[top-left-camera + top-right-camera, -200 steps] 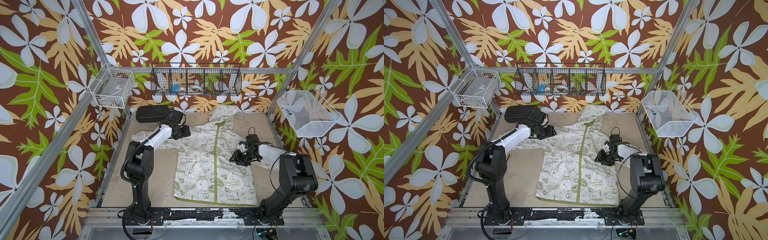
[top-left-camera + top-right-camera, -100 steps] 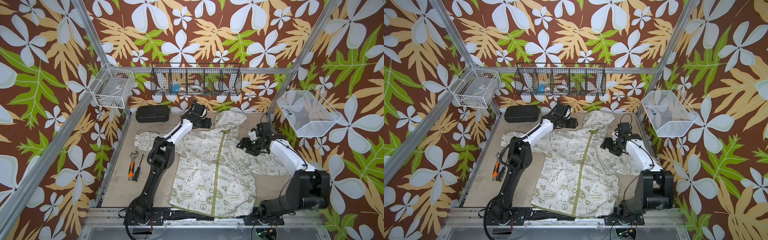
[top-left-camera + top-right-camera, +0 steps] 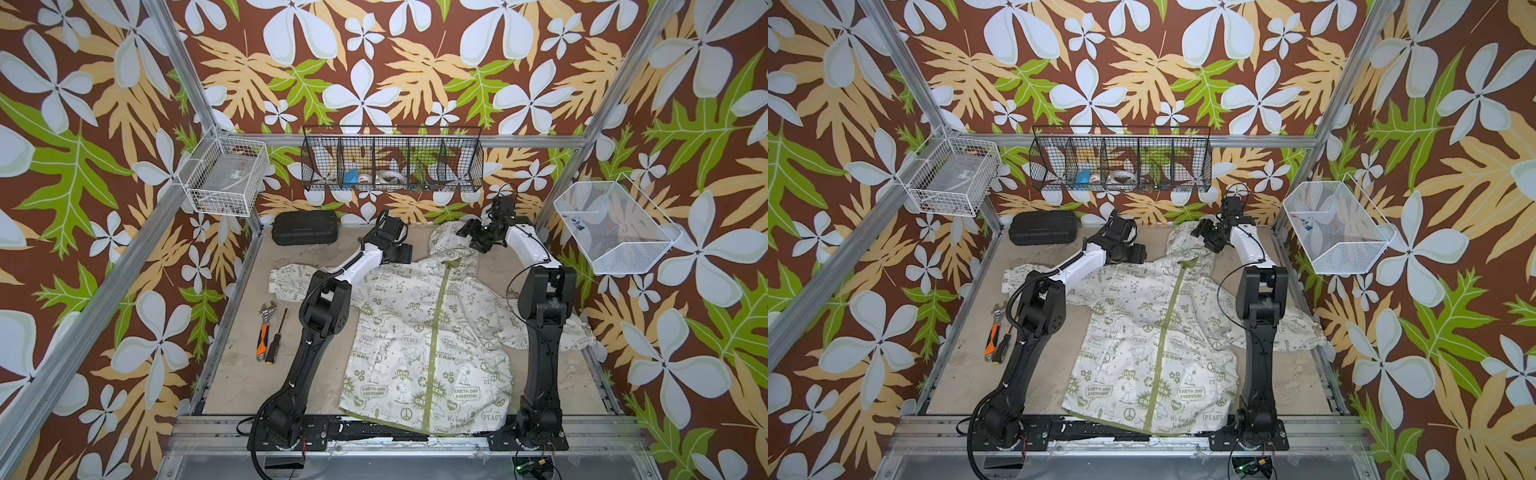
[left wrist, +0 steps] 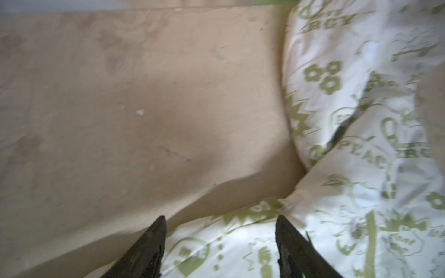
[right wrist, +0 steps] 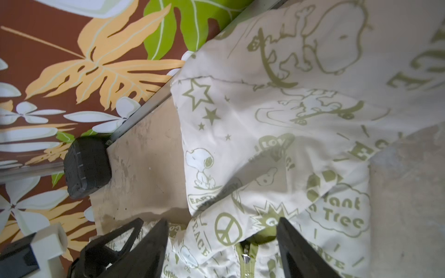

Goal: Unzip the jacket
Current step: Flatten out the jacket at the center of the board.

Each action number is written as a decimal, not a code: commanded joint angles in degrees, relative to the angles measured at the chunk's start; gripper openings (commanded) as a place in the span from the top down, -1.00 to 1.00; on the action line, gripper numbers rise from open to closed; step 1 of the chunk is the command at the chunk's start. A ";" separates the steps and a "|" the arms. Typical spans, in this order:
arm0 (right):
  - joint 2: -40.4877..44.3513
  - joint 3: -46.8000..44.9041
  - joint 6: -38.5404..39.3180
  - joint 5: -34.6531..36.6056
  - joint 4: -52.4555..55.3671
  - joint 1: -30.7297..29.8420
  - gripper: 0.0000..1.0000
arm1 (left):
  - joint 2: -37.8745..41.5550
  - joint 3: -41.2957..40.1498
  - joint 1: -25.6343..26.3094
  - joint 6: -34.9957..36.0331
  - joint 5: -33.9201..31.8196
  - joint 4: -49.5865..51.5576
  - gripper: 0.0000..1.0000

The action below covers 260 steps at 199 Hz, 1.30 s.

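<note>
Overhead, in both top views: jacket (image 3: 399, 332) flat mid-table, hood far, hem at near edge; green zipper (image 3: 437, 328) shut, long axis near to far. Left gripper (image 3: 405, 252) over far-left shoulder, right gripper (image 3: 465, 232) over hood's right side, both close to collar

Left wrist view: jaws apart, nothing between them; shoulder cloth beneath, bare table (image 4: 120, 108) beyond

Right wrist view: jaws apart, empty; zipper pull (image 5: 245, 256) lies between the tips, under hood edge

Judgement: pull sits at zipper's far end, nearer the right arm; its travel must run toward the near hem
</note>
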State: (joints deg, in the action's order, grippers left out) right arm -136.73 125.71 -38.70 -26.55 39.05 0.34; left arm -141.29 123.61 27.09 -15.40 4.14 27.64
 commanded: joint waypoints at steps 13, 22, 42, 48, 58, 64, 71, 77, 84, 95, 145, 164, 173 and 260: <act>1.26 -2.58 -4.58 1.52 1.39 -0.19 -0.44 | 4.63 -5.37 -1.33 1.00 -1.51 -4.74 -0.45; 1.45 -3.51 -5.06 1.09 0.74 -0.20 -0.43 | 5.67 -6.24 -1.43 1.80 -1.69 -5.67 -0.46; -0.03 -2.82 -6.07 0.07 0.88 -0.21 -0.39 | 6.94 -6.56 -1.43 2.74 -1.30 -6.84 -0.51; -0.59 -2.13 -6.12 -0.08 1.47 -0.21 -0.39 | 7.22 -6.50 -1.43 2.99 -0.71 -7.12 -0.52; -1.15 -1.30 -5.98 0.31 2.00 -0.40 -0.39 | 7.82 -6.62 -1.47 3.22 -0.32 -7.53 -0.53; -1.35 -1.18 -5.96 0.39 1.89 -0.55 -0.39 | 8.30 -7.18 -1.43 3.26 0.00 -8.15 -0.54; -1.59 -1.17 -6.22 0.29 1.65 -0.60 -0.38 | 9.00 -8.12 -1.43 3.49 0.76 -9.31 -0.56; -1.85 -1.25 -6.44 0.07 1.31 -0.67 -0.38 | 9.68 -9.08 -1.43 3.73 0.97 -10.30 -0.56; -2.22 -1.24 -6.63 -0.16 0.83 -0.54 -0.36 | 10.58 -10.27 -1.43 3.85 1.40 -11.42 -0.57; -2.91 -0.66 -6.66 -0.23 1.04 -0.57 -0.35 | 11.98 -12.10 -1.47 4.24 1.83 -12.89 -0.60; -4.04 -1.20 -6.62 -0.43 0.43 -0.59 -0.32 | 16.56 -18.29 -1.34 6.27 3.86 -17.61 -0.87; -5.69 -0.22 -6.70 -1.22 -0.47 -0.52 -0.28 | 17.21 -19.21 -1.18 4.91 -0.56 -18.01 -0.99; -6.56 0.82 -6.59 -1.59 -0.08 -0.43 -0.25 | 17.53 -19.59 -1.25 5.09 -0.80 -18.31 -0.99; -7.97 2.82 -6.74 -2.02 -0.25 -0.58 -0.25 | 18.96 -20.42 0.57 11.81 6.28 -21.32 -0.87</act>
State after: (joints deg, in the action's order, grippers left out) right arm -143.39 126.63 -44.80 -27.24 39.81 -0.32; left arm -122.69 102.78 26.83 -6.55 7.97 8.10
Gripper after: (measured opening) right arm 0.632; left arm 0.940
